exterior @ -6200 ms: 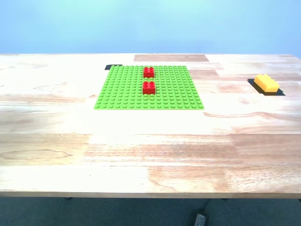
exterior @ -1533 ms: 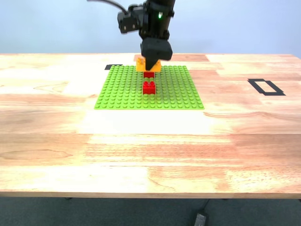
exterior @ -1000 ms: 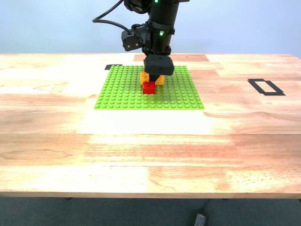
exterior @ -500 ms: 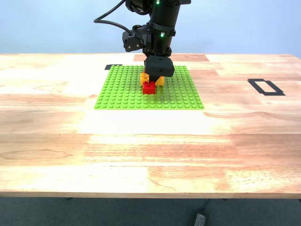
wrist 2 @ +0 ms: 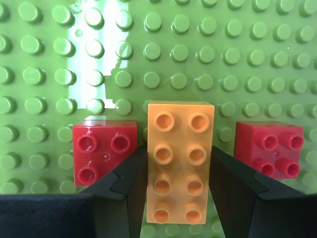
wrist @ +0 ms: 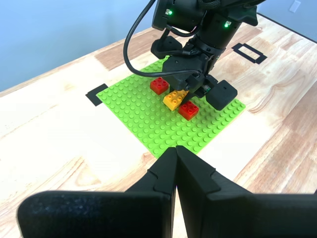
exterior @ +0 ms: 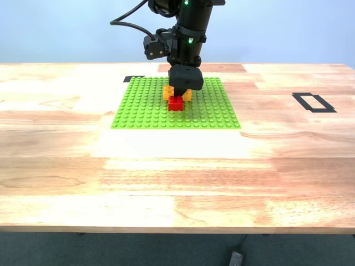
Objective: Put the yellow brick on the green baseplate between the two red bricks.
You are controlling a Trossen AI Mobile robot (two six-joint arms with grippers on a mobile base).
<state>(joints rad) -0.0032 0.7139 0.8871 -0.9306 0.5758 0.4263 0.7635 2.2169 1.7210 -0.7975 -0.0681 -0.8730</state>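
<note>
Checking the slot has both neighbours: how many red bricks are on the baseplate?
2. One red brick sits on one side of the yellow brick, the other red brick on the opposite side, both on the green baseplate.

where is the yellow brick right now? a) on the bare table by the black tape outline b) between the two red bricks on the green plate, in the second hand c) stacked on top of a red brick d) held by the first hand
b: the yellow brick sits between the two red bricks on the green baseplate, flanked by the fingers of my second hand.

Black arm (exterior: 186,33), looping cable (exterior: 128,16), green indicator lights
</note>
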